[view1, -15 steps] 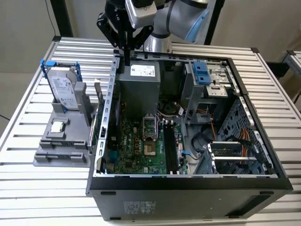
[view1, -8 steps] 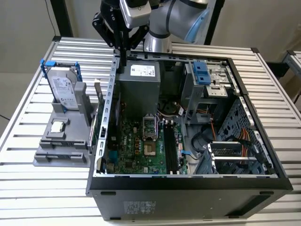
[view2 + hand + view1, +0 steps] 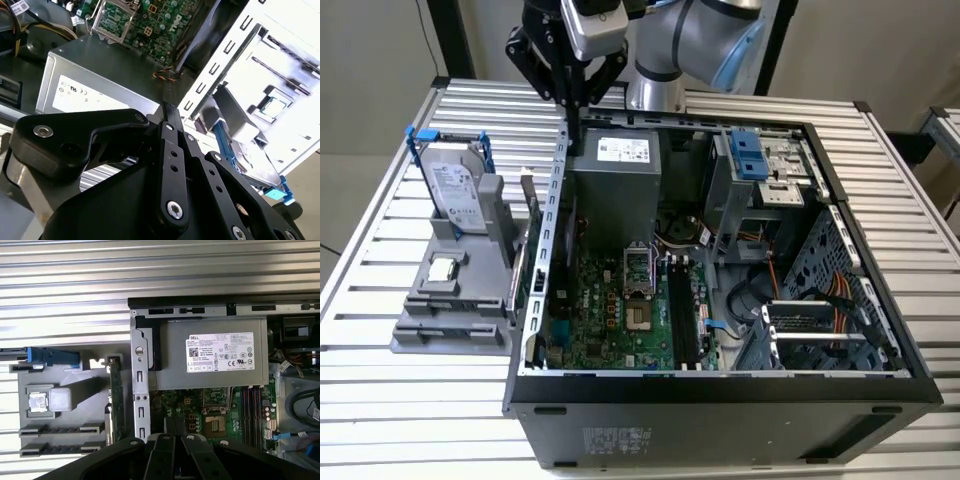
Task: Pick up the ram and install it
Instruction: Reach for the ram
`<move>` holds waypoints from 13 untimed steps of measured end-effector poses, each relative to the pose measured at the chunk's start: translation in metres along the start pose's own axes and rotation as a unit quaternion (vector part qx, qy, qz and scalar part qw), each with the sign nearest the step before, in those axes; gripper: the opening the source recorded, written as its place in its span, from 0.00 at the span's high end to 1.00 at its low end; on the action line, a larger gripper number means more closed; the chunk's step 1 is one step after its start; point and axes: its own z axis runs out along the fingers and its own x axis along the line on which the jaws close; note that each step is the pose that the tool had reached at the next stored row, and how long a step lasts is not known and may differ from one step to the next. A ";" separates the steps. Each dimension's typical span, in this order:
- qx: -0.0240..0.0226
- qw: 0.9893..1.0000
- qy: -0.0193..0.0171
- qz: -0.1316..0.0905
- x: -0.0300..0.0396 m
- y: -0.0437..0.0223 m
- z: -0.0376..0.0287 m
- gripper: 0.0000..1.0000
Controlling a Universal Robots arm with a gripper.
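The claw (image 3: pixel 574 133) hangs over the far corner of the open computer case (image 3: pixel 720 400), just above where its side wall meets the grey power supply (image 3: pixel 615 170). Its two black fingers look pressed together with nothing between them; in the second wrist view the claw (image 3: pixel 167 107) narrows to a single tip over the power supply (image 3: pixel 85 75), though from that angle I can't be fully sure the pads meet.

The ram (image 3: pixel 529 215) has not been picked up. It stands on edge in a long low slot at the front of the grey holder (image 3: pixel 450 320), clear of the claw. In the first wrist view an expansion card shows as a thin greenish strip running alongside the case wall, with the claw (image 3: pixel 172 422) close by on the case side.

Further out on the holder, the hard drive (image 3: pixel 455 190) with blue rails stands upright, and the small square processor chip (image 3: pixel 445 268) lies flat in front of it. Inside the case, the green motherboard (image 3: pixel 610 310) lies flat, its long black memory slots (image 3: pixel 685 320) bare. Everything sits on a slatted metal worktop (image 3: pixel 420 400).
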 end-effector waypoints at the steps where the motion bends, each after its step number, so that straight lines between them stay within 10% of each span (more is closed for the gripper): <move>1: 0.000 1.000 0.000 0.000 0.0010 -0.0001 0.0000 1.00; 13: 0.000 1.000 0.000 0.000 0.0142 -0.0022 -0.0004 1.00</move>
